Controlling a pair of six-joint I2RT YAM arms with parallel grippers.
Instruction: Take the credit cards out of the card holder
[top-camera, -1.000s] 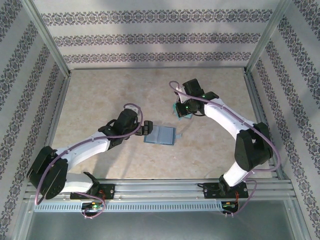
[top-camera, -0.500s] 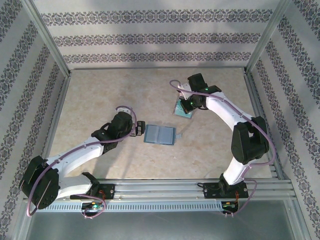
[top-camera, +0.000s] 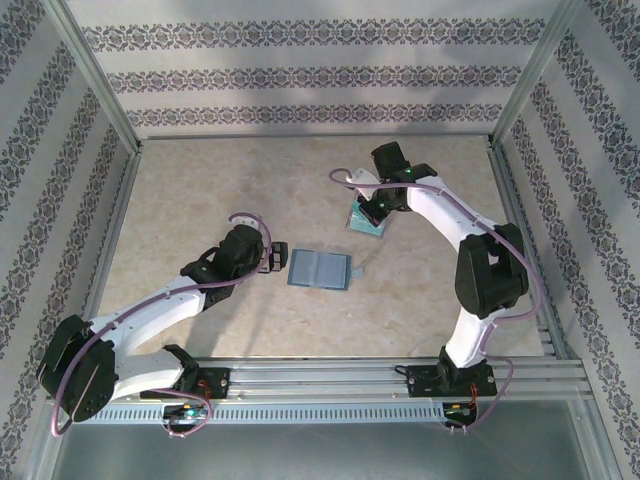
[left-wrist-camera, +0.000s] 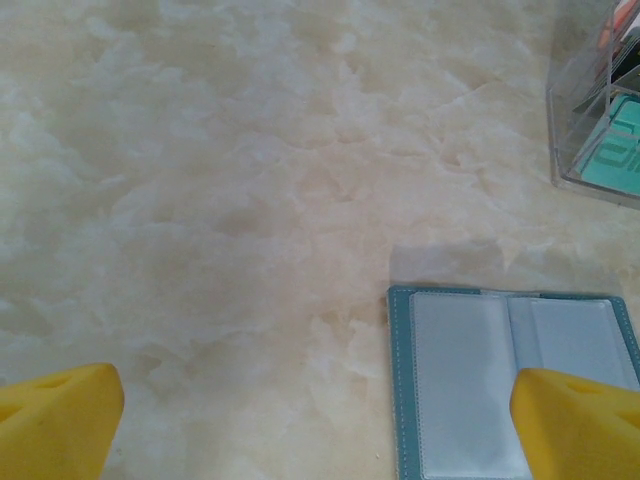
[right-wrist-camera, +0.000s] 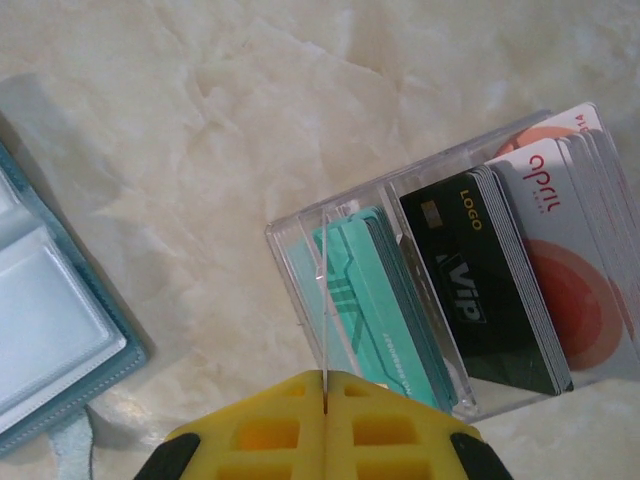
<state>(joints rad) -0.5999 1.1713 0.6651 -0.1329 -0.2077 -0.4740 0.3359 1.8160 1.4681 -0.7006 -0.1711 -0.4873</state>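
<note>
**Dropping card in box**

Card holder (top-camera: 320, 270) is lying open, pockets looking empty. Just beyond it, R gripper (right-wrist-camera: 325, 392) is pinching what looks like a thin credit card (right-wrist-camera: 322, 300) edge-on over clear card box (right-wrist-camera: 285, 245). L gripper (left-wrist-camera: 315, 425), jaws wide, is hovering at holder's left edge. Next, likely: release, recheck pockets.

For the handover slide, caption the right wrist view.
Shut fingers at a clear box of cards, open holder at left.

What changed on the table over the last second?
The left gripper, wide open, drew back from the open card holder toward its base. The right gripper, shut, shifted slightly but stayed over the clear card box. Holder and box stayed put.
</note>
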